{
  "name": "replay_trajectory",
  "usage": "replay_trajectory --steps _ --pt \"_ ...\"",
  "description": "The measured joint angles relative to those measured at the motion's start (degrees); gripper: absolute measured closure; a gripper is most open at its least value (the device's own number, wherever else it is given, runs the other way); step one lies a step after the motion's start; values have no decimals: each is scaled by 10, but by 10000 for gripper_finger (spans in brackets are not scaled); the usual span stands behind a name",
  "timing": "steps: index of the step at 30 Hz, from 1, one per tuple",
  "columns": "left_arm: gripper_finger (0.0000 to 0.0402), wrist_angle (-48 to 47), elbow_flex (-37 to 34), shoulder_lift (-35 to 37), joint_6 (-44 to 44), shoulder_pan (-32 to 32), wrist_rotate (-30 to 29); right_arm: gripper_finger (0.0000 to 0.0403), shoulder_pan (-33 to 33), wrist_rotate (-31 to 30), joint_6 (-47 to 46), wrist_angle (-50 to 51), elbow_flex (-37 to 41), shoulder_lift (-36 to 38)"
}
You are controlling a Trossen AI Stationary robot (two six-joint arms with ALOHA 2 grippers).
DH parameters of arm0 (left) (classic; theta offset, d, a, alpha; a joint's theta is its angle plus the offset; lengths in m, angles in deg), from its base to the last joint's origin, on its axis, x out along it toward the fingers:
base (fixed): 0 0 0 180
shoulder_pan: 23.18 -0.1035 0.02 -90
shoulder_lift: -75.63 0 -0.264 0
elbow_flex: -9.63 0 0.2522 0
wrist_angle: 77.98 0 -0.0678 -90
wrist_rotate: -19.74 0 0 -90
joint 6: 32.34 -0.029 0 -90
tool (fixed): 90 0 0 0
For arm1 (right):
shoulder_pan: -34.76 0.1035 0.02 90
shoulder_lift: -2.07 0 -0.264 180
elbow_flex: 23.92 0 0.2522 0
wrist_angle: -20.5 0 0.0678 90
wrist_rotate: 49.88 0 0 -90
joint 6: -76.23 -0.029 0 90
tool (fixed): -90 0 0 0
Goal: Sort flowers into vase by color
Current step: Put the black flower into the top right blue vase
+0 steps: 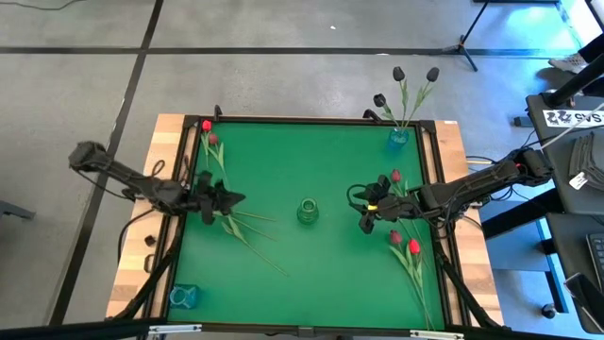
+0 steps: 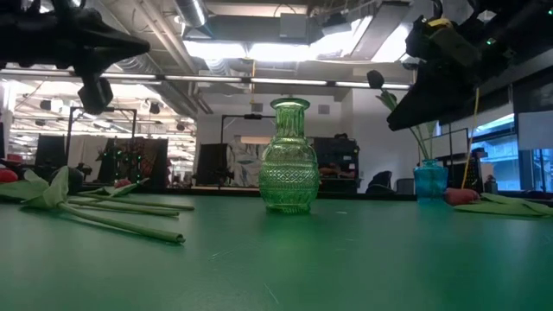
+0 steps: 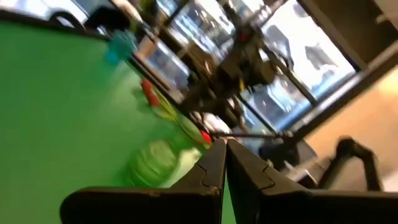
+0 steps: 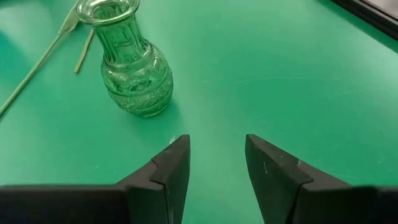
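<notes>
A green glass vase (image 1: pixel 307 211) (image 2: pixel 288 160) stands upright in the middle of the green mat, with no flower in it. Red tulips (image 1: pixel 209 132) lie flat at the left, their long stems (image 1: pixel 250 231) (image 2: pixel 121 216) running toward the near edge. More red tulips (image 1: pixel 406 244) (image 2: pixel 497 205) lie at the right. My left gripper (image 1: pixel 234 199) (image 3: pixel 225 149) hovers shut above the left stems and holds nothing. My right gripper (image 1: pixel 362 212) (image 4: pixel 216 149) hangs open above bare mat, to the right of the green vase (image 4: pixel 130 68).
A blue vase (image 1: pixel 397 139) (image 2: pixel 429 181) at the far right corner holds three black tulips (image 1: pixel 406 80). A second blue vase (image 1: pixel 182 296) stands at the near left corner. Wooden table edges (image 1: pixel 165 142) frame the mat. Bare mat lies around the green vase.
</notes>
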Motion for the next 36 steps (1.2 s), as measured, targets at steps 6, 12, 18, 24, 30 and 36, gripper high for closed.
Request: replay_trajectory --steps 6,12,18,24,30,36 --pt "391 88 0 -139 69 94 -5 249 0 31 0 0 0 0" --pt "391 114 15 -224 228 213 -44 249 0 60 34 1 0 0" --pt "391 62 74 -272 318 312 -92 249 0 46 85 -1 0 0" --pt "391 -191 122 -271 515 317 -134 249 0 33 118 0 0 0" --pt "391 -417 140 -271 708 282 -133 249 0 40 135 0 0 0" --pt "391 -559 140 -278 791 228 -32 249 0 40 134 1 0 0"
